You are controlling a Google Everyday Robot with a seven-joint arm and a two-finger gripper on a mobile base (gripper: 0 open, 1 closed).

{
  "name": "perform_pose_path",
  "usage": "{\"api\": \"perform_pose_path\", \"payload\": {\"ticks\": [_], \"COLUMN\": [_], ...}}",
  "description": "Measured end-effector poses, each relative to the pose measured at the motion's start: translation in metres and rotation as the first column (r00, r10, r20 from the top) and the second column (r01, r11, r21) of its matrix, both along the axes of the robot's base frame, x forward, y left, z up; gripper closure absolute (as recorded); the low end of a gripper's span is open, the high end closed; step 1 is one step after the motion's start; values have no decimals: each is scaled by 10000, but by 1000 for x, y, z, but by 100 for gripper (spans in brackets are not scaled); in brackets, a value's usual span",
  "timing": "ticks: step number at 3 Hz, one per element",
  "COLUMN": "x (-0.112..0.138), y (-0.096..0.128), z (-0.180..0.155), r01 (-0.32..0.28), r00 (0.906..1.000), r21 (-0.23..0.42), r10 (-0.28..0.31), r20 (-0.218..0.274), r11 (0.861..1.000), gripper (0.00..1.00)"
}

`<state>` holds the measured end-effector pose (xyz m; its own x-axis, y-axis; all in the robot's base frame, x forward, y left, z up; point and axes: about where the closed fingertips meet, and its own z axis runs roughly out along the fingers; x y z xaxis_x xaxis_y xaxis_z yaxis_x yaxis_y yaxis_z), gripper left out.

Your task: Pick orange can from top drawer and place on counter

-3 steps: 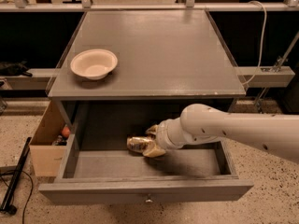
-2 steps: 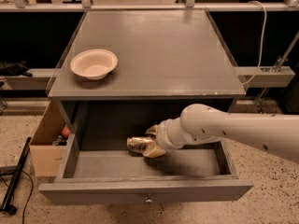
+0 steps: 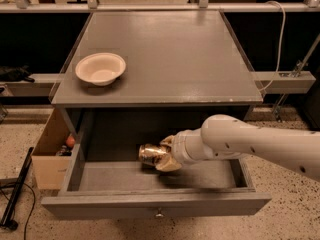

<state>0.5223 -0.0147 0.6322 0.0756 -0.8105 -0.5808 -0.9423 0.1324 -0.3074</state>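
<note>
Can (image 3: 150, 154) is low centre of frame, inside the open drawer (image 3: 155, 204), lying on its side with one silvery end facing left. Hand (image 3: 163, 155) is clamped on it, one cream finger over the top and one under. It grips the can's right part, so the other end sticks out left. The sideways grip makes sense: the arm (image 3: 250, 143) comes in from the right edge and reaches into the open drawer in front of the bench (image 3: 170, 59). Can looks just off the drawer floor, with a shadow below it, but I can't rule out contact. Drawer is pulled out toward the bottom of frame, knob (image 3: 159, 214) on its front panel, which gives a path to bring the can forward and up. Bench fills upper centre. Bowl (image 3: 100, 68) sits at its left, so placing to the right of it avoids a knock. Box (image 3: 50, 159) at left beside the drawer, not involved. Judged stage: grasp done, lift and move to bench not yet done.
</note>
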Motion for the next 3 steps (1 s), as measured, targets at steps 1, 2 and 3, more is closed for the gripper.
{"api": "perform_pose_path", "payload": {"ticks": [1, 2, 3], "x": [-30, -44, -46], "y": [-24, -44, -54], "z": [53, 98, 115], "r01": [524, 772, 880], "r00": [9964, 9875, 9820], "r21": [333, 451, 460], "r10": [-545, -826, -944], "r20": [649, 1343, 1636], "r11": [9981, 9960, 9951], "gripper": [100, 100, 100]}}
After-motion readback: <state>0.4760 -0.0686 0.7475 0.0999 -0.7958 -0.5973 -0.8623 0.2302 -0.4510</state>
